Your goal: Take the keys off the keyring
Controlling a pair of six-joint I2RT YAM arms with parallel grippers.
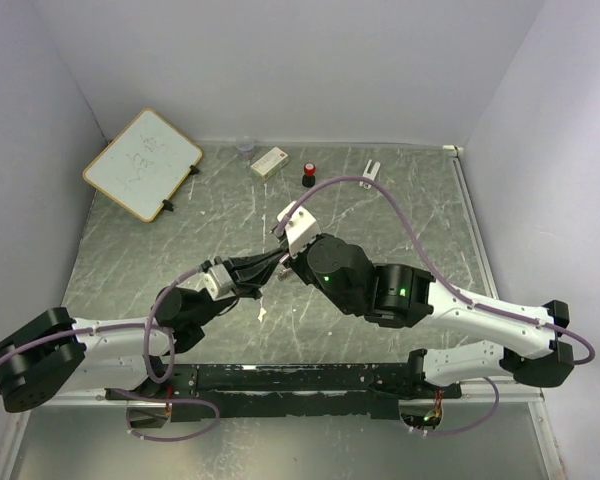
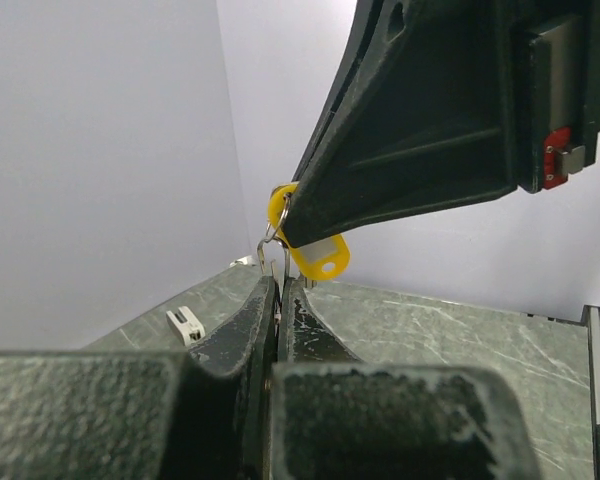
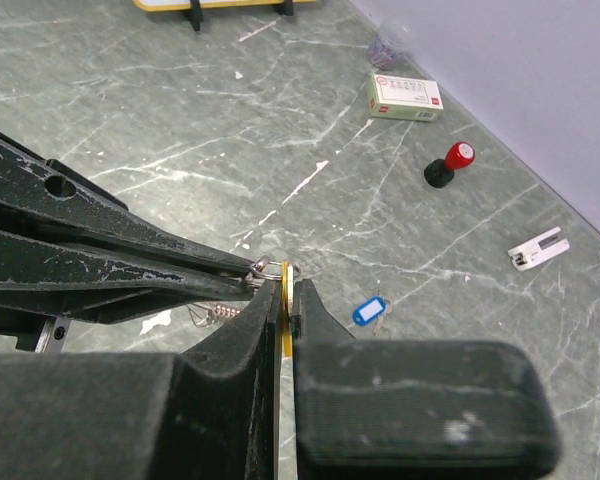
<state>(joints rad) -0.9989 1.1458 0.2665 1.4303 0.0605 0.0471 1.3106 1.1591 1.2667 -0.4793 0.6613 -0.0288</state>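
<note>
Both grippers meet above the middle of the table. My left gripper (image 1: 264,270) (image 2: 278,284) is shut on the thin silvery keyring (image 2: 269,240) (image 3: 264,267). My right gripper (image 1: 285,262) (image 3: 288,288) is shut on the yellow-headed key (image 2: 318,256) (image 3: 286,305), which hangs from the ring. In the right wrist view the left gripper's fingers (image 3: 130,262) come in from the left, tips at the ring. The blue-headed key (image 3: 371,311) lies loose on the table below. A small silvery metal piece (image 3: 218,311) shows under the left fingers; I cannot tell if it hangs or lies there.
A whiteboard (image 1: 142,163) stands at the back left. A white box (image 1: 269,162) (image 3: 405,98), a red-capped black bottle (image 1: 309,175) (image 3: 449,166), a clear cup (image 1: 245,148) and a white clip (image 1: 369,172) (image 3: 538,249) (image 2: 185,323) lie along the back.
</note>
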